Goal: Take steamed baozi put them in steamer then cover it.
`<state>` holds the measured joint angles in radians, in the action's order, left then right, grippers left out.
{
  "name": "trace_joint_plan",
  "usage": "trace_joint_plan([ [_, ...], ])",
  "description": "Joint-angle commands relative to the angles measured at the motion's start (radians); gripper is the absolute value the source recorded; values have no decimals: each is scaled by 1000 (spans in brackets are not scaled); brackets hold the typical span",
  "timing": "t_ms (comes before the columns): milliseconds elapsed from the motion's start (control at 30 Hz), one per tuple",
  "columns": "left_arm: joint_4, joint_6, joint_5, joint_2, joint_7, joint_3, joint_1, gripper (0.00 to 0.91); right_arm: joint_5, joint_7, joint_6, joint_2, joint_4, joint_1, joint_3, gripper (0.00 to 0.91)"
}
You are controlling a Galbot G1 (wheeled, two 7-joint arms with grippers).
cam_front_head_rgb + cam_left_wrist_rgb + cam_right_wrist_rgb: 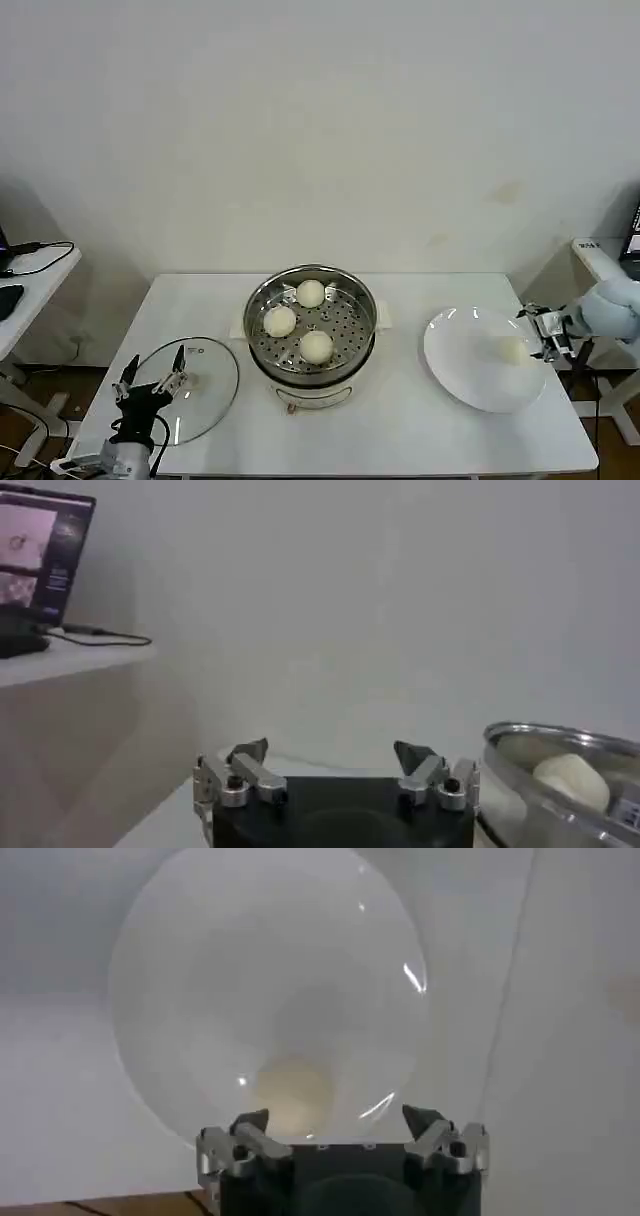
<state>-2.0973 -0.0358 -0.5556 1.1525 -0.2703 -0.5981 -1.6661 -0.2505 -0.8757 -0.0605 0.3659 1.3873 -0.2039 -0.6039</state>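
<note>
So far three baozi (310, 293) sit in the steamer (362, 300), while the right gripper (540, 335), spread, nears the last baozi (511, 349) on the right-hand plate (460, 372); the cover (205, 385) lies left, under the spread left gripper (152, 377).

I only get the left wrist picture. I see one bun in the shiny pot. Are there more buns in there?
Observer: Yes. The head view shows three steamed baozi on the tray of the steamer.
Operator: Where's the fourth bun?
Observer: The last baozi lies on the white plate, with the open right gripper right beside it at the plate's edge.
Operator: Is the lid on the pot?
Observer: No. The cover lies flat on the table on the robot's left, and the open left gripper hangs over it.
</note>
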Motion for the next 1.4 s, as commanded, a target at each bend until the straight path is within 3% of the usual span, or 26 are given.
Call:
trace_joint_plan([
  [33,1,0,2,-2,0,-1,-2,907,-28,-21,4,75,-127,-120,112,907],
  [733,-4,1,6,4,-1,-8,-8,907,-34,-37,17,216,-284,-40,50,907],
  [900,-3,0,5,5,0,-11,-10,907,-40,-49,10,224,-291,-34,35,806],
  [1067,1,1,4,6,-1,-11,-7,907,-42,-53,2,220,-283,-32,35,645],
  [1400,4,-1,4,8,0,-10,-7,907,-48,-56,-10,217,-284,-31,35,524],
])
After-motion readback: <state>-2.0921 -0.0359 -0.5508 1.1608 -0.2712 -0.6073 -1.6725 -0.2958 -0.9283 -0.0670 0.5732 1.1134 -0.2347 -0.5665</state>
